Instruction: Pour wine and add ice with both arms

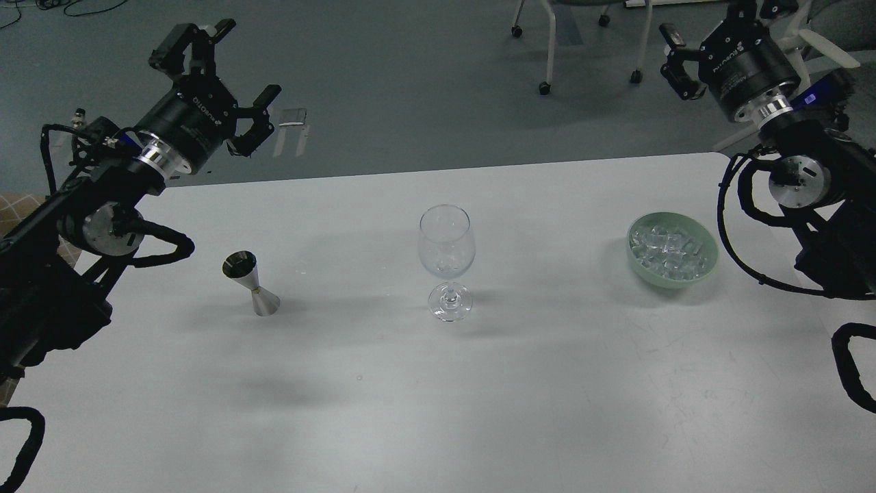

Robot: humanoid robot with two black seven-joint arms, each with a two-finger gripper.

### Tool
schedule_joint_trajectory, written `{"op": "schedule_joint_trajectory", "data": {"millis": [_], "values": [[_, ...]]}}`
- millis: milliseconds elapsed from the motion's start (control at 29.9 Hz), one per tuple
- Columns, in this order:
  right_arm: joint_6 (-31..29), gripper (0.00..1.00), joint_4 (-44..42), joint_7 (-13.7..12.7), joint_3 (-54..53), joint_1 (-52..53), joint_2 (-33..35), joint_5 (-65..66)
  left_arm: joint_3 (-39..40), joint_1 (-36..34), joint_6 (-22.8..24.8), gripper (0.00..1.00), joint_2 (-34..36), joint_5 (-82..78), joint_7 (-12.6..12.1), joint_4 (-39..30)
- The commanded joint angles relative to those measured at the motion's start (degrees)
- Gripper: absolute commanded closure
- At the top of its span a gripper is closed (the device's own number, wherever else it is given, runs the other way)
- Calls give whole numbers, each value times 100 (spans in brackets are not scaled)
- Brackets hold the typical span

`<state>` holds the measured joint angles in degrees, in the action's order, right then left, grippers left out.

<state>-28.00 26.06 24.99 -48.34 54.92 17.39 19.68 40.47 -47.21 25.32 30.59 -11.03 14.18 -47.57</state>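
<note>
An empty-looking clear wine glass (446, 260) stands upright at the middle of the white table (547, 383). A small steel jigger (250, 283) stands to its left; I cannot make out the wine in it. A green bowl (709, 261) at the right holds several clear ice cubes (667, 246). My left gripper (229, 68) is open and empty, raised beyond the table's far left edge, well above and behind the jigger. My right gripper (718, 19) is open and empty, raised at the top right behind the bowl, one finger partly cut off by the frame.
Beyond the table's far edge is grey floor with chair legs on castors (547, 48) and a flat silver object (293, 116). Black cable loops (736, 226) hang from my right arm close to the bowl.
</note>
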Motion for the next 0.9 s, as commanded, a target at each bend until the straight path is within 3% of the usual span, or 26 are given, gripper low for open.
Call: {"op": "schedule_joint_trajectory", "data": {"millis": [0, 167, 301, 635, 868], "values": [[0, 0, 13, -3, 0, 28, 10, 1, 188, -16, 268, 1, -202, 109, -29, 169], [0, 0, 4, -3, 9, 10, 19, 1, 303, -60, 268, 1, -272, 101, -55, 590], [0, 0, -5, -3, 9, 10, 11, 1, 294, -78, 105, 1, -281, 66, -73, 600], [0, 0, -31, -3, 0, 10, 2, 1, 251, -16, 268, 1, -299, 30, 24, 520], [0, 0, -31, -3, 0, 36, -25, 9, 224, -43, 268, 1, -264, 22, -73, 494]]}}
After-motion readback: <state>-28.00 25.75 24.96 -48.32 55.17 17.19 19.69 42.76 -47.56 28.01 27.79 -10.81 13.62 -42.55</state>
